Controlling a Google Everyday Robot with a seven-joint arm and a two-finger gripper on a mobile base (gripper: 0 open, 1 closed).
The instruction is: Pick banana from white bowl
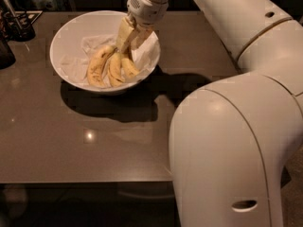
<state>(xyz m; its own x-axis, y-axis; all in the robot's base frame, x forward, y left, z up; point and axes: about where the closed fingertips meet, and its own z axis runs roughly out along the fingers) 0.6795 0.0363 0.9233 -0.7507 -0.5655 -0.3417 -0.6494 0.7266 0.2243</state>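
The white bowl (71, 37) stands on the brown table at the upper left, lined with white paper. Three bananas lie in it side by side. The fatter brown-speckled one (98, 65) is on the left and a shorter one (115, 71) is in the middle. The smoother pale-yellow banana (129, 66) is on the right. My gripper (130, 42) reaches down into the bowl from above. It sits right over the upper ends of the middle and right bananas and touches or nearly touches them. All the bananas rest in the bowl.
My large white arm (227, 126) fills the right half of the view and hides the table there. Dark containers with utensils (16, 25) stand at the table's far left corner. The table's front edge (85, 181) runs across the lower left.
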